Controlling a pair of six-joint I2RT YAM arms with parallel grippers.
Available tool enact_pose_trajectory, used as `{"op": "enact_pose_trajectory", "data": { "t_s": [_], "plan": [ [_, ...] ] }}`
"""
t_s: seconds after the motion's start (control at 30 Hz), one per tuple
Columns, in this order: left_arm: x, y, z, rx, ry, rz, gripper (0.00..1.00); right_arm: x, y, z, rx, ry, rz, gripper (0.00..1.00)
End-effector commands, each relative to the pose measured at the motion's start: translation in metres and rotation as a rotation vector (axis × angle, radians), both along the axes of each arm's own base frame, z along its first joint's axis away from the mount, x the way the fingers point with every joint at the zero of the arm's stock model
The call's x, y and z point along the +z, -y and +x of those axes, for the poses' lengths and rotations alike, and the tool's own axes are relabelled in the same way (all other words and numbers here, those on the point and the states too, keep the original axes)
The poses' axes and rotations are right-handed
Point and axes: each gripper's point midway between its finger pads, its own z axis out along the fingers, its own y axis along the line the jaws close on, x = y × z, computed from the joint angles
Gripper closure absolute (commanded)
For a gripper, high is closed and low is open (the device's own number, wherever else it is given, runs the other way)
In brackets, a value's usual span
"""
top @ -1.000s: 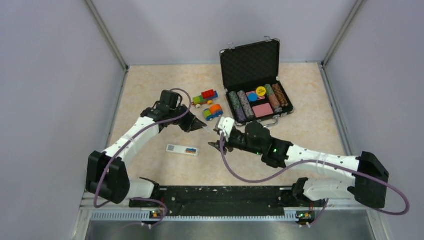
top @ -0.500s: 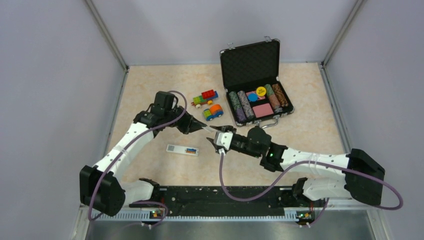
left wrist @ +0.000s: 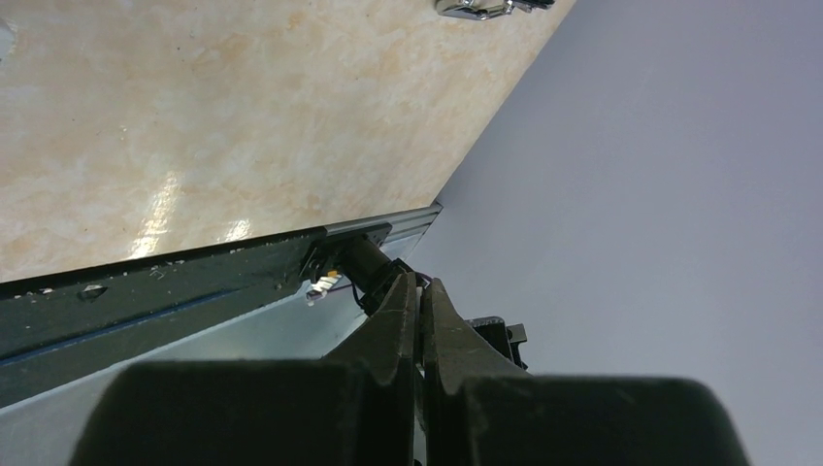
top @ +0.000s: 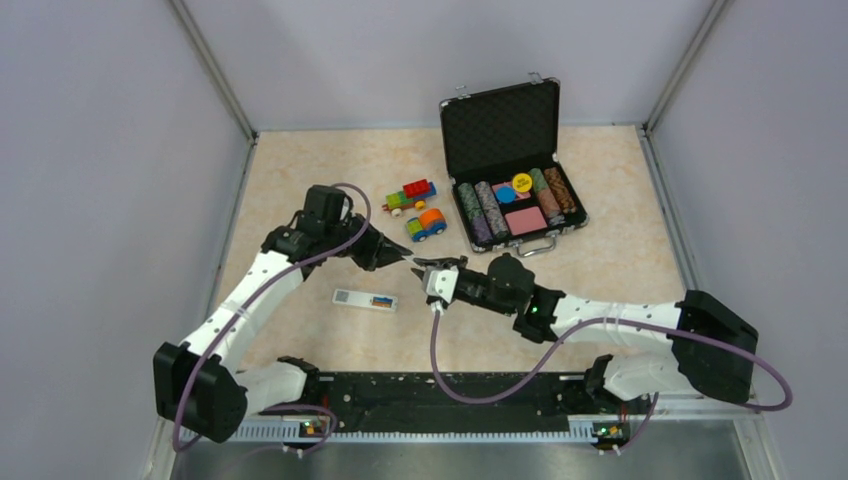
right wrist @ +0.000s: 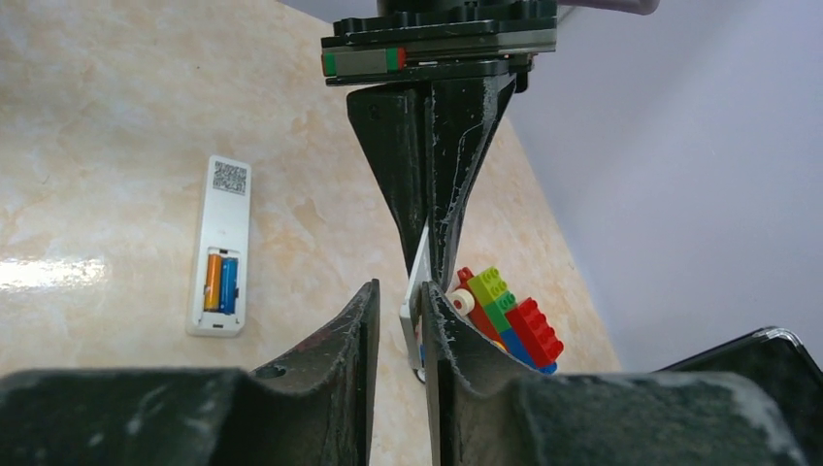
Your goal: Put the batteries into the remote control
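Observation:
The white remote control (top: 365, 299) (right wrist: 220, 248) lies back-up on the table with its battery bay uncovered. Both batteries sit side by side in the bay, one orange (right wrist: 213, 282) and one blue (right wrist: 229, 283). To its right and above the table, my left gripper (top: 405, 261) (left wrist: 419, 286) is shut on a thin white cover piece (right wrist: 415, 291), held on edge. My right gripper (top: 426, 268) (right wrist: 400, 286) faces it, jaws narrowly open around the cover's free end. The cover rests against one finger (right wrist: 442, 320), with a gap to the other.
Two colourful brick toy vehicles (top: 410, 195) (top: 427, 224) stand just behind the grippers. An open black case (top: 500, 120) of poker chips sits at the back right. Grey walls close in the table on three sides, and a black rail (top: 440, 390) runs along the near edge.
My right gripper has moved left to meet the left gripper and its jaws have narrowed around the cover. The left arm shifted slightly. The remote has not moved.

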Motion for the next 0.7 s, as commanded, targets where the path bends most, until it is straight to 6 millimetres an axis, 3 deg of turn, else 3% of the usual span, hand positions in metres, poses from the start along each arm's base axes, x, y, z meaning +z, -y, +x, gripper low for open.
{"op": "enact_pose_trajectory", "data": {
  "t_s": [0.0, 0.1, 0.13, 0.3, 0.4, 0.47, 0.57, 0.67],
  "plan": [
    [0.012, -0.001, -0.003, 0.010, 0.046, -0.019, 1.00, 0.038, -0.012, 0.001, 0.013, -0.006, 0.094, 0.84],
    [0.015, -0.001, -0.003, 0.014, 0.062, -0.024, 1.00, 0.050, -0.011, 0.003, -0.001, -0.018, 0.144, 1.00],
    [0.016, -0.002, -0.002, 0.015, 0.065, -0.027, 0.97, 0.051, -0.011, 0.004, -0.009, -0.030, 0.149, 1.00],
    [0.018, -0.008, 0.000, 0.041, 0.127, -0.001, 0.43, 0.052, -0.012, 0.013, -0.084, -0.198, 0.175, 1.00],
    [0.010, -0.025, 0.003, 0.076, 0.185, 0.090, 0.30, 0.043, -0.008, 0.017, -0.163, -0.392, 0.186, 1.00],
    [-0.006, -0.051, 0.006, 0.129, 0.227, 0.233, 0.28, 0.033, -0.003, 0.019, -0.220, -0.539, 0.185, 1.00],
    [-0.025, -0.106, 0.012, 0.223, 0.289, 0.489, 0.28, 0.016, 0.002, 0.014, -0.248, -0.782, 0.208, 1.00],
    [-0.035, -0.155, 0.015, 0.251, 0.362, 0.720, 0.28, -0.005, 0.009, 0.014, -0.287, -1.055, 0.280, 1.00]
  ]
}}
